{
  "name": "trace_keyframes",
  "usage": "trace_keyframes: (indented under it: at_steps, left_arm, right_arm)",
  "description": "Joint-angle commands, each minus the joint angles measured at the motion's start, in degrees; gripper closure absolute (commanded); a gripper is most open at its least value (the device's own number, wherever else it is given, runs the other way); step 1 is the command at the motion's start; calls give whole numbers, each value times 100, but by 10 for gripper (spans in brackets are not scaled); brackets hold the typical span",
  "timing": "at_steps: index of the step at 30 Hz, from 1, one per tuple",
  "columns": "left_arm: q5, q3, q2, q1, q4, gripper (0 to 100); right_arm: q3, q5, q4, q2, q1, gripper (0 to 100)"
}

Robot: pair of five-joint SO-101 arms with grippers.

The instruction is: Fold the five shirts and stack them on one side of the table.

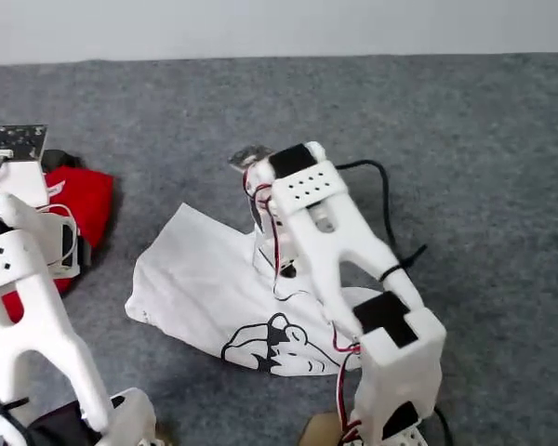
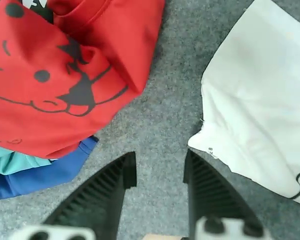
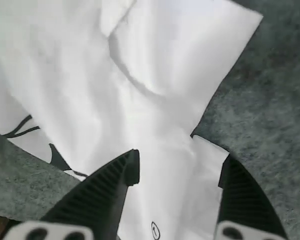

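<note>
White shirt [image 1: 209, 283] lies crumpled and half spread mid-table on the grey table [image 1: 465, 139], with its black print toward the near edge and one part folded over itself. Red shirt [image 2: 55, 75] tops a pile at the table's left side, with a blue shirt [image 2: 40, 175] and a teal shirt [image 2: 7, 162] showing under it. Pile and white shirt are near each other but apart.

Left gripper [image 2: 159, 170] is released, nothing between the jaws, above bare table in the gap between the pile and the white shirt. Right gripper [image 3: 180, 169] is released too, jaws wide, over the white shirt near a loose edge. Can't tell if its tips touch the cloth.

Handling, as a judgement: thin, light cloth, soft and limp, not fragile. It will likely sag and bunch when lifted, and drag on the rough table rather than slide. Best hold is probably a hem, sleeve edge or corner, pinching one layer. In the flat middle the jaws would only gather a wad. Risk is catching two layers at the folded-over part.
</note>
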Motion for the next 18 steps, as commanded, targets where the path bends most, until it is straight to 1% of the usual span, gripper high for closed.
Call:
trace_keyframes:
  at_steps: [1,7,9,13,14,15,18]
  left_arm:
    - [-26,-13,-141,-26,-114,836]
    - [-26,-13,-141,-26,-114,836]
    - [-26,-13,-141,-18,-114,836]
    - [-26,-13,-141,0,-123,836]
    - [-26,-13,-141,0,-123,836]
    - [-26,-13,-141,0,-123,836]
    - [-26,-13,-132,0,-123,836]
  right_arm:
    - [-308,-53,154,163,4,735]
    - [-281,-53,321,593,119,742]
    - [-281,-18,321,637,119,793]
    - [-290,-9,312,602,127,979]
    - [-308,9,312,593,136,996]
    - [-290,44,330,585,198,980]
    - [-290,176,330,453,374,987]
